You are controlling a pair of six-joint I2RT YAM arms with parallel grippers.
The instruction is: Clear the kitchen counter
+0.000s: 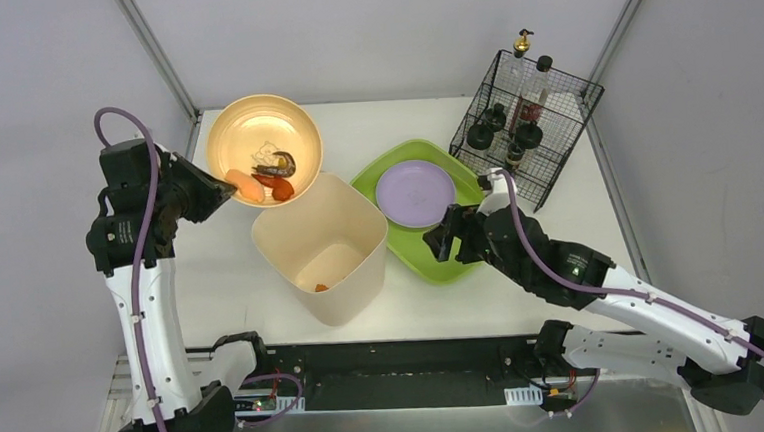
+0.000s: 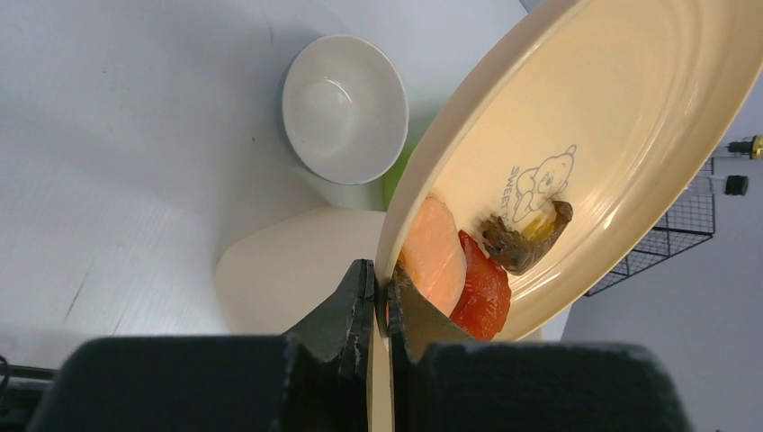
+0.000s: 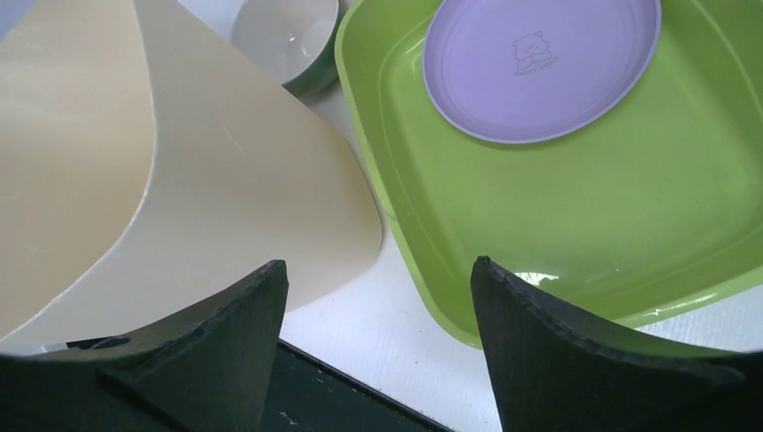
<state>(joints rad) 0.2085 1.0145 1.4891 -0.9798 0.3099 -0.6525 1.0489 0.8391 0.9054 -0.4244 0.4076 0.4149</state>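
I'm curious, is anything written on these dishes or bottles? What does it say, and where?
"SWEET": beside the bear drawing on the cream plate; anything further is hidden by the food.
Purple plate: tiny print under its own bear, too small to read.
Bottles in the wire rack: no label readable.

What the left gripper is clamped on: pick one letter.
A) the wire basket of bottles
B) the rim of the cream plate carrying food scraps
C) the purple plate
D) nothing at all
B: in the left wrist view the left gripper has its fingers closed on the rim of the tilted cream plate, with the food scraps lying just beside them.
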